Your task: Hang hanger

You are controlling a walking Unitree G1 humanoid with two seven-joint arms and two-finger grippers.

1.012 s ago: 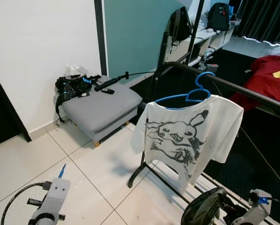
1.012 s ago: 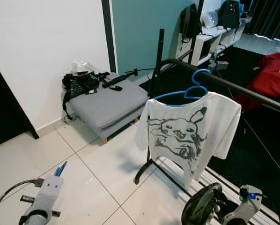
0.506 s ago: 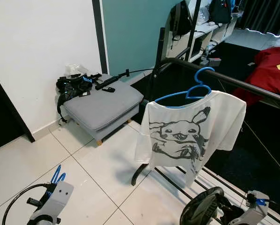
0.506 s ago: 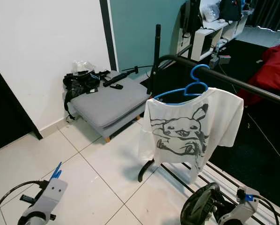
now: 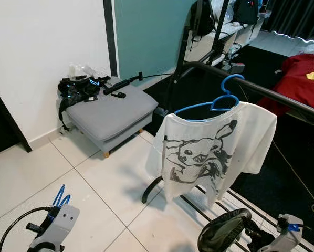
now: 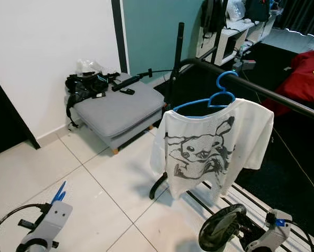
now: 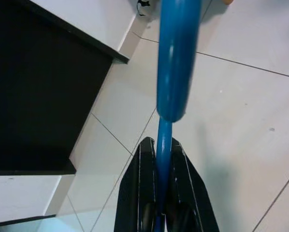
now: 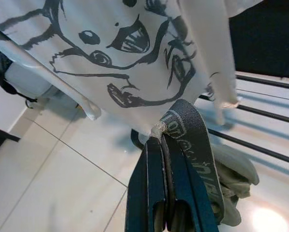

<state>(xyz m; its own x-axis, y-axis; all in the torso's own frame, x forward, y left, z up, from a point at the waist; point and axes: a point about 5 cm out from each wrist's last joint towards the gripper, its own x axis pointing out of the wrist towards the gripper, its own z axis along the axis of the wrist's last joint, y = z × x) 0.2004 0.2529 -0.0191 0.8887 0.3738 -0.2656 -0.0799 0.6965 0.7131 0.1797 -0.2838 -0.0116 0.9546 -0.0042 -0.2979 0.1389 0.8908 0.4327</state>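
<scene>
Left wrist view: blue hanger [image 7: 176, 58] clamped between left gripper [image 7: 163, 145] fingers, held low over tiled floor [image 7: 241, 125]. Dark waistband garment [image 8: 193, 140] pinched by right gripper [image 8: 163, 141]. Clothes rack [image 5: 262, 94] ahead carries hung white T-shirt [image 5: 209, 152].

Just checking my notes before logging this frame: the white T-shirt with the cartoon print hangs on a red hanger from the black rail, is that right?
Not quite: the hanger is blue, not red, as the left eye view shows. The rest stands: the white T-shirt with the cartoon print hangs on it from the black rail.
</scene>
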